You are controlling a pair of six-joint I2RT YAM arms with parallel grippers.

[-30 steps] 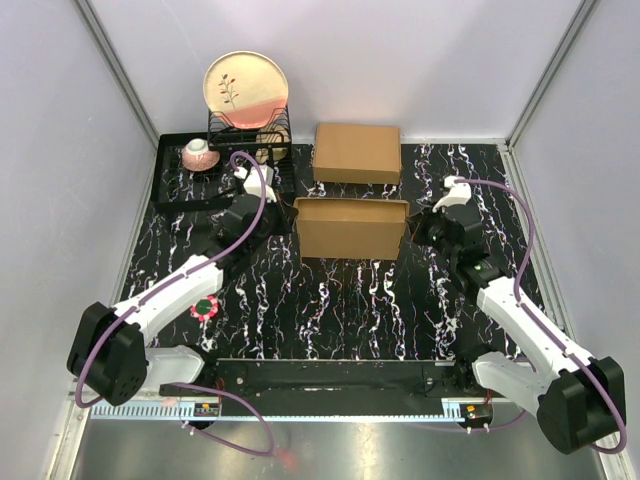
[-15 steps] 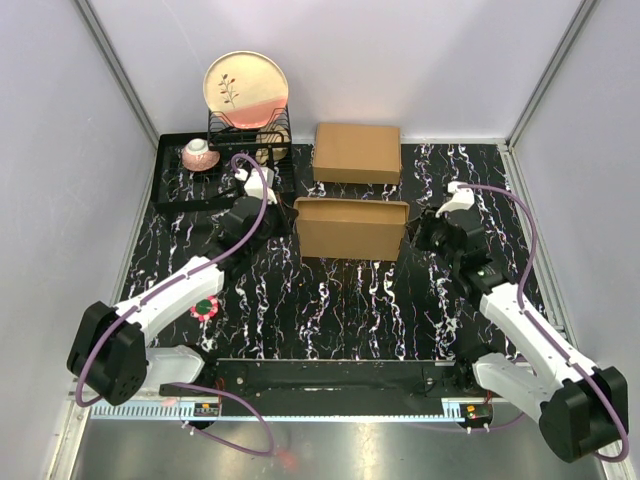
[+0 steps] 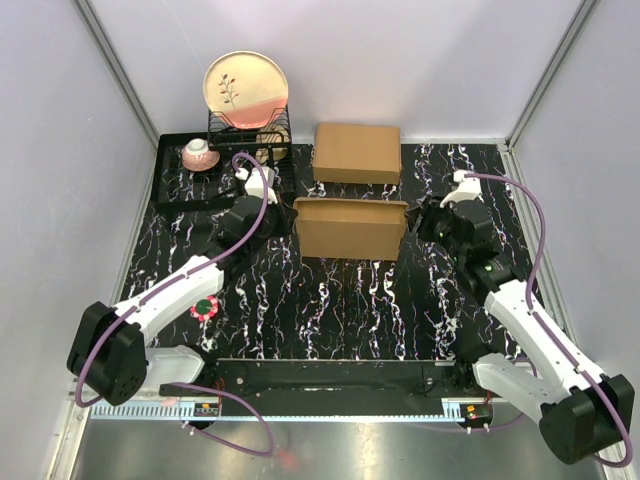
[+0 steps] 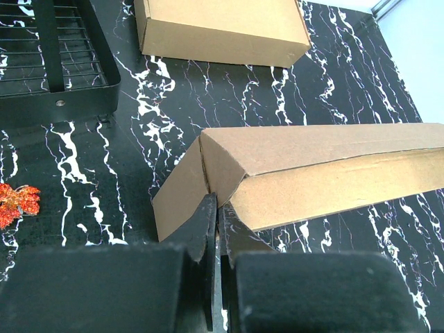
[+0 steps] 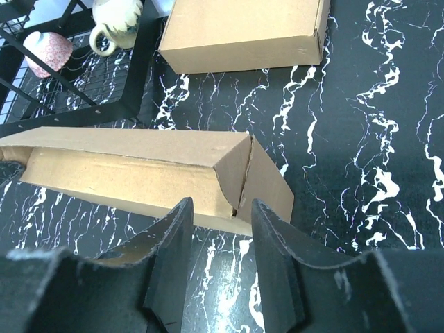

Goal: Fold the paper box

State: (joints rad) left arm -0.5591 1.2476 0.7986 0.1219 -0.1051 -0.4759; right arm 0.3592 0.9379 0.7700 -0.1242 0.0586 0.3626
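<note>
From the arm bases at the near edge, both arms reach forward across the black marbled table (image 3: 330, 310) to the two ends of the paper box (image 3: 350, 230), which lies crosswise at mid-table, part-folded, with its long panels raised into a wedge. At the box's left end the left gripper (image 4: 216, 208) has its fingers pressed together, tips at the corner seam where the left end flap (image 4: 177, 201) slopes down to the table. Whether a thin edge of card is caught between them I cannot tell. At the other end the right gripper (image 5: 222, 206) has its fingers spread, and it hovers just short of the corner with nothing held. The right end flap (image 5: 267, 180) stands upright beyond them. The step in hand looks to be turning these end flaps in. To do it well, the right fingers should probably go to the outer face of the flap and press it inward along its crease. The left tips should brace the far corner, so that the box pivots nowhere and the raised panels do not spring open. The press should be low, near the fold, to avoid buckling the card. Beyond, well apart, sits the made-up box (image 3: 357, 152). To its left is the dish rack (image 3: 250, 135) with a plate (image 3: 246, 88) and a cup (image 3: 198, 153).
</note>
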